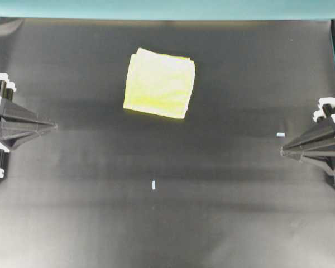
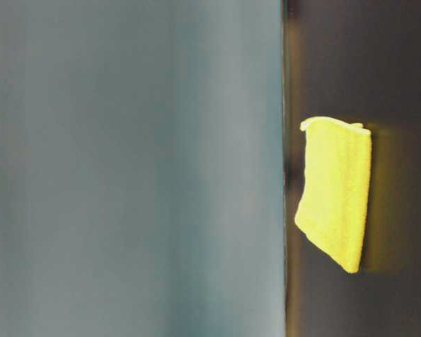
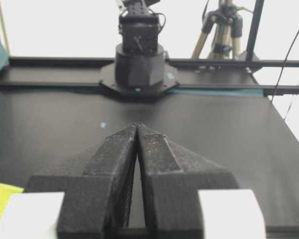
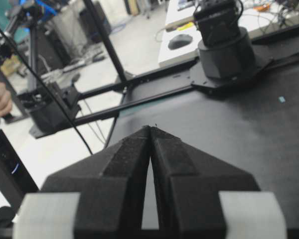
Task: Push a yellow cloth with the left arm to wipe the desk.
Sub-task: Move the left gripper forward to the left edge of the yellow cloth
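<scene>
Closed to a single point, the left gripper (image 1: 54, 126) sits at the left edge of the overhead view with its tips pressed together and nothing between them; its own wrist view confirms this, the two black fingers (image 3: 117, 159) meeting at the tip above bare tabletop. Only the front of the left arm (image 1: 5, 125) shows from overhead, black with white patches. At the right edge the right gripper (image 1: 283, 151) points inward, likewise pinched together and carrying nothing, as its wrist view shows up close.

Between them lies the desk (image 1: 167, 223), matte black, with a small pale tape mark (image 1: 154, 185) near its middle and another (image 1: 280, 134) just ahead of the right gripper's tip. On it, well apart from both grippers and toward the far side, lies the yellow cloth (image 1: 159, 82), folded, roughly square and flat.

From overhead the cloth's whole outline is visible; the left wrist view catches only a yellow corner (image 3: 1, 201) at its lower left edge, and the right wrist view misses it altogether. At table level the picture is turned sideways, with the cloth (image 2: 335, 189) against the dark surface beside a teal backdrop (image 2: 133, 168).
</scene>
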